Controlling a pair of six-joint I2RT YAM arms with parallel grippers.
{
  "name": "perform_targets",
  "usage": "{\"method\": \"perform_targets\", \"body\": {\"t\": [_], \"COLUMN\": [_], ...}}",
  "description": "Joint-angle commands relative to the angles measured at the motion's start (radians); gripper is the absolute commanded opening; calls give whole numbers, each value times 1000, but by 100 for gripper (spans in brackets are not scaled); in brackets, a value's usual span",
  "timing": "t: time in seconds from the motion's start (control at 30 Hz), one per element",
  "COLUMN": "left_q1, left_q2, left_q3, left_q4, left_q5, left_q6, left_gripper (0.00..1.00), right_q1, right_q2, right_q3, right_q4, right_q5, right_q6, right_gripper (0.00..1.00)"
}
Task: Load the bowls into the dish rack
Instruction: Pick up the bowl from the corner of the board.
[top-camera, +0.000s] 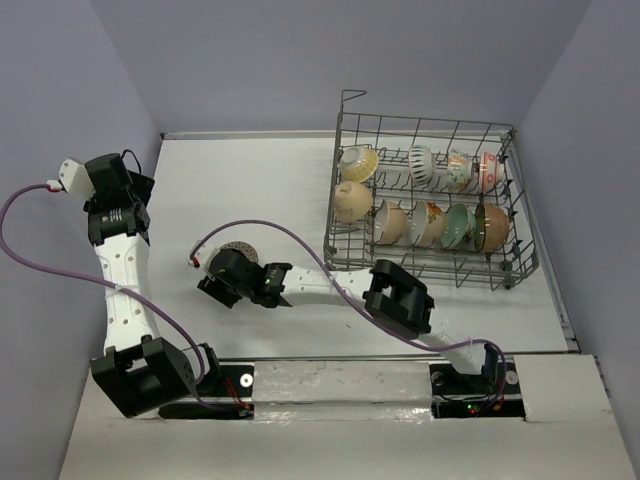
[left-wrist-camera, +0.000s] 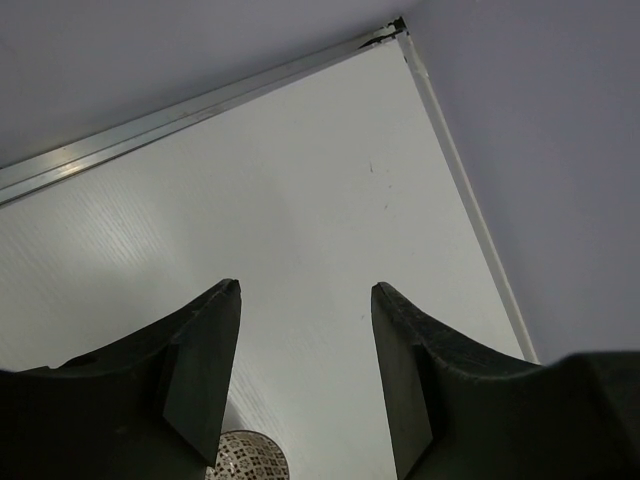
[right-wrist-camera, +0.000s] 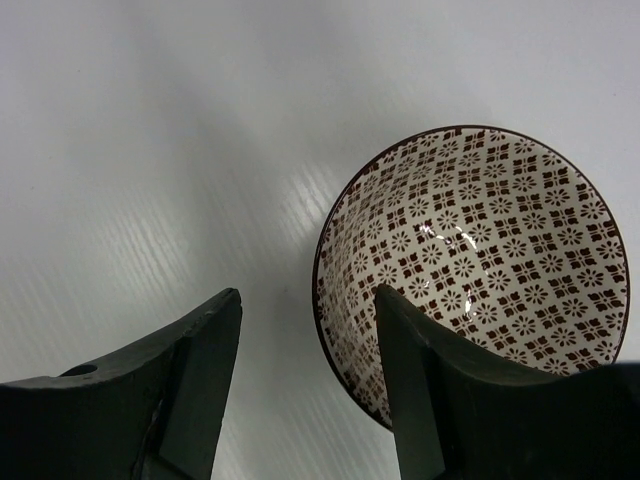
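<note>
The patterned bowl (right-wrist-camera: 480, 270), white with a dark red-brown floral grid, is sitting upright on the worktop (right-wrist-camera: 150, 150). It is filling the right half of the right wrist view. In the top view it is showing left of centre, half hidden under the wrist.

The right tool (right-wrist-camera: 305, 295) is standing over its left rim with jaws apart and nothing gripped. One finger is reaching over the bowl's inside and the other is hanging over bare worktop, so the rim is lying in the gap. Whether either finger is touching the ceramic I cannot tell.

At the upper right of the top view, the dish rack (top-camera: 340, 200) is holding the other bowls (top-camera: 350, 200) on edge in two rows. The left tool (left-wrist-camera: 305, 290), at the far left, is standing wide and empty.

The likely trouble is the pinch itself. It is taking a thin glazed rim well off the bowl's centre, so closing could tip or skate the bowl. Once lifted, the bowl's weight could swivel it out of the grip or into the rack wires.
</note>
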Motion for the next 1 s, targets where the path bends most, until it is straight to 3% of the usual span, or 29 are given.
{"method": "perform_targets", "body": {"t": [0.0, 0.3, 0.5, 0.67, 0.73, 0.77, 0.83, 0.97], "left_q1": [10, 13, 13, 14, 14, 14, 14, 14], "left_q2": [-36, -46, -64, -60, -58, -58, -61, -79], "left_q3": [-18, -35, -61, -73, -73, -75, -78, -92], "left_q4": [42, 60, 86, 101, 108, 109, 114, 131], "left_q5": [29, 52, 78, 96, 104, 106, 113, 116], "left_q6": [14, 14, 11, 10, 6, 8, 6, 6], "left_gripper": [64, 64, 63, 63, 63, 63, 63, 63], "right_q1": [8, 8, 8, 8, 8, 8, 8, 8], "right_q2": [28, 67, 71, 76, 76, 76, 73, 41], "right_q3": [66, 102, 113, 122, 119, 119, 118, 98], "right_q4": [19, -1, -4, -13, -16, -15, -16, -16], "right_q5": [66, 106, 149, 166, 163, 163, 167, 169], "right_q6": [-23, -36, -46, -51, -46, -45, -40, -36], "right_gripper": [61, 56, 45, 28, 12, 12, 1, 1]}}
